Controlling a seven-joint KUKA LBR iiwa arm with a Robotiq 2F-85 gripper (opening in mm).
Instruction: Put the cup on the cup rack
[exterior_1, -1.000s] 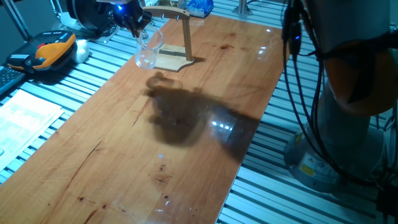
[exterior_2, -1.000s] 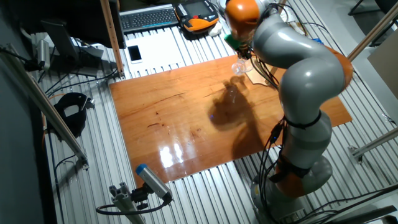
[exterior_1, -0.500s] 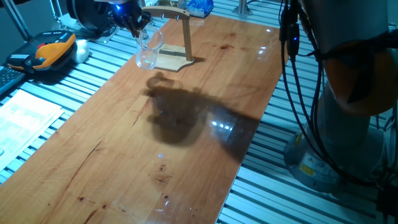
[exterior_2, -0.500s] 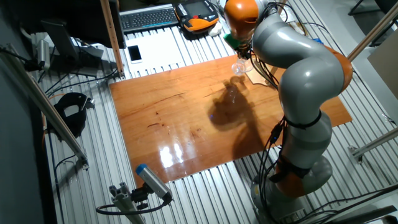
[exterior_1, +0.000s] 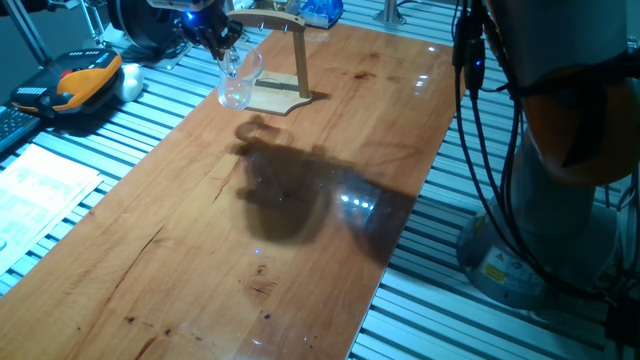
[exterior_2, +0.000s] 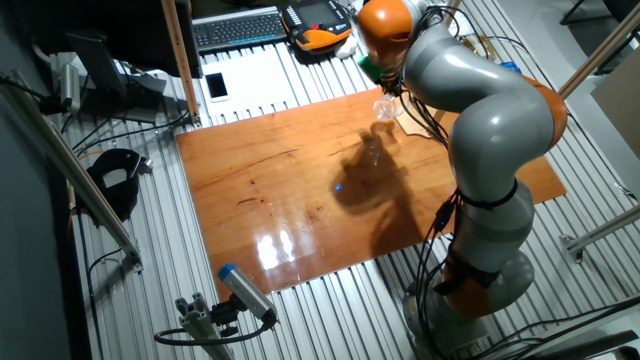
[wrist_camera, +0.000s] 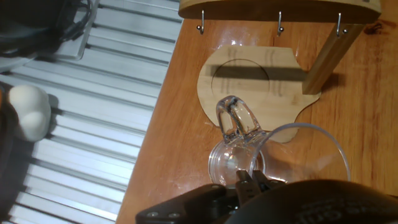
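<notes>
The cup (exterior_1: 238, 80) is clear glass and hangs tilted from my gripper (exterior_1: 212, 30), which is shut on its rim, above the table's far left edge. In the hand view the cup's handle (wrist_camera: 236, 118) points up towards the cup rack, and my fingertips (wrist_camera: 249, 180) pinch the cup wall. The cup rack is light wood: a curvy base (exterior_1: 275, 97), an upright post (exterior_1: 300, 60) and a top arm (wrist_camera: 280, 7) with small hooks. The cup is just left of the rack base (wrist_camera: 255, 81) and below the arm. In the other fixed view the cup (exterior_2: 385, 107) shows under the arm's wrist, and the rack is mostly hidden.
An orange and black pendant (exterior_1: 75, 82), a white ball (exterior_1: 130, 82) and a paper sheet (exterior_1: 40, 190) lie left of the wooden table (exterior_1: 300, 230) on the slatted metal bench. Cables (exterior_1: 480, 120) hang at the right. A keyboard (exterior_2: 240, 28) and a phone (exterior_2: 216, 86) lie beyond the table.
Almost nothing. The gripper with the cup has stayed in place, but the arm's shadow on the table moved a little.
</notes>
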